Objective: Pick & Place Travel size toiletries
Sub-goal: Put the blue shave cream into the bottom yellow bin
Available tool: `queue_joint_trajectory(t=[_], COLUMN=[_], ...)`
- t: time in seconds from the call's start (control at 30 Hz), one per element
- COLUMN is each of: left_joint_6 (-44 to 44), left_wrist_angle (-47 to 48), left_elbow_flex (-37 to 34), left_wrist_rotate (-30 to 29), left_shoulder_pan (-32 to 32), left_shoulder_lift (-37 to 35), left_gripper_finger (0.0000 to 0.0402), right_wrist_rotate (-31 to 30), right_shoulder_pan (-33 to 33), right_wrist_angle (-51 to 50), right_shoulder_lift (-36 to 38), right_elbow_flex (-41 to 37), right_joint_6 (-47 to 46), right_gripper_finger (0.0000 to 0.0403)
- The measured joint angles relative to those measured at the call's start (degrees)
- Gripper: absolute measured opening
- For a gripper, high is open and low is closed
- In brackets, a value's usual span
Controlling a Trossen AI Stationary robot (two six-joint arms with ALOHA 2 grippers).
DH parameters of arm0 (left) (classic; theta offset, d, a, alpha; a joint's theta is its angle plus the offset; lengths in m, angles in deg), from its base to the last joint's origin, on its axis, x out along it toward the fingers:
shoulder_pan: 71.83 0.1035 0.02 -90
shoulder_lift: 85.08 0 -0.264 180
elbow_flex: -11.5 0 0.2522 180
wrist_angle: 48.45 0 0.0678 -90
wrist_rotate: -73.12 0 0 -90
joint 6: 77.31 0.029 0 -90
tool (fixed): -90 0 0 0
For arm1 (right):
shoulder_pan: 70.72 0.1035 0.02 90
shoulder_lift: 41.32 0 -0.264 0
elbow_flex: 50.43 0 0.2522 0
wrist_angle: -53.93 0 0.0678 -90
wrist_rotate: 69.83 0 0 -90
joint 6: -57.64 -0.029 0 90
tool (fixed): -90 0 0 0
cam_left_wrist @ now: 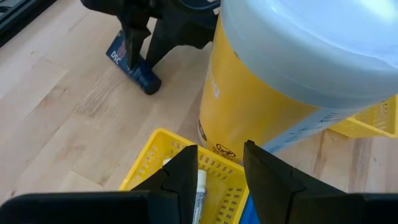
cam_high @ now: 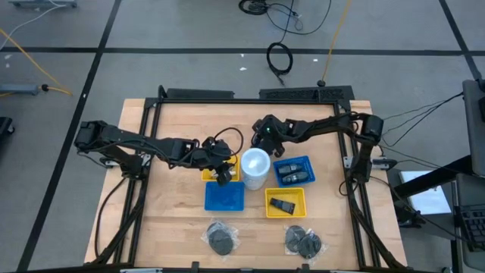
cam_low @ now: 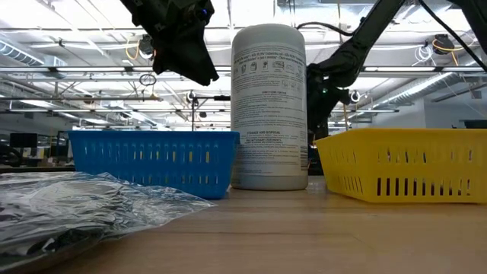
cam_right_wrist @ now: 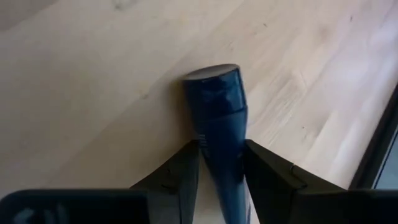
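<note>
Where baskets (cam_high: 224,196) crowd: white tub (cam_high: 255,168).

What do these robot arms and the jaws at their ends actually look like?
Both arms are dark, nearly black, built of jointed segments with black cables looped along them. The left gripper and the right gripper each end in two flat, angular black jaws. A small green light glows on the right arm.

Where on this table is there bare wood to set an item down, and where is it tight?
Bare wood lies along the table's left side and at the back left behind the left arm. It is crowded at the centre: white tub, blue baskets, yellow baskets and both grippers. Wrapped packs take the front edge.
</note>
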Motion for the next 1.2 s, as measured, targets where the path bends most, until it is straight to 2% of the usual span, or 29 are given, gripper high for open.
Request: queue_joint_trajectory(t=[0.13, 0.27, 0.33, 0.47, 0.63, 0.83, 1.0, 1.2], left_joint_6=[0.0, 0.3, 0.3, 0.3, 0.2, 0.2, 0.2, 0.2], left_wrist_angle=[0.0, 0.0, 0.0, 0.0, 0.0, 0.0, 0.0, 0.0], left_elbow_flex=[0.0, 0.0, 0.0, 0.0, 0.0, 0.0, 0.0, 0.0], left_wrist_rotate=[0.0, 0.0, 0.0, 0.0, -0.1, -0.1, -0.1, -1.1], left_shoulder_pan=[0.0, 0.0, 0.0, 0.0, 0.0, 0.0, 0.0, 0.0], left_shoulder_lift=[0.0, 0.0, 0.0, 0.0, 0.0, 0.0, 0.0, 0.0], left_gripper_finger=[0.0129, 0.0129, 0.0129, 0.0129, 0.0129, 0.0129, 0.0129, 0.0129], right_wrist_rotate=[-2.3, -4.3, -4.5, -5.0, -8.7, -9.9, -15.4, -21.3], right_shoulder_pan=[0.6, 0.8, 0.8, 0.7, 1.0, 1.0, 1.1, 2.2], right_wrist_angle=[2.2, 2.1, 1.5, 0.9, 0.0, -0.7, -3.2, -9.3], right_shoulder_lift=[-1.5, -1.4, -0.8, 0.1, 2.4, 7.9, 13.3, 20.8], right_elbow_flex=[-0.1, -0.1, -0.1, -0.2, -0.4, -0.3, -0.3, -0.3], right_joint_6=[0.8, 1.6, 0.8, -0.4, -1.9, -6.4, -7.8, -14.3], right_gripper_finger=[0.0096, 0.0033, 0.0016, 0.0023, 0.0014, 0.0014, 0.0014, 0.0013])
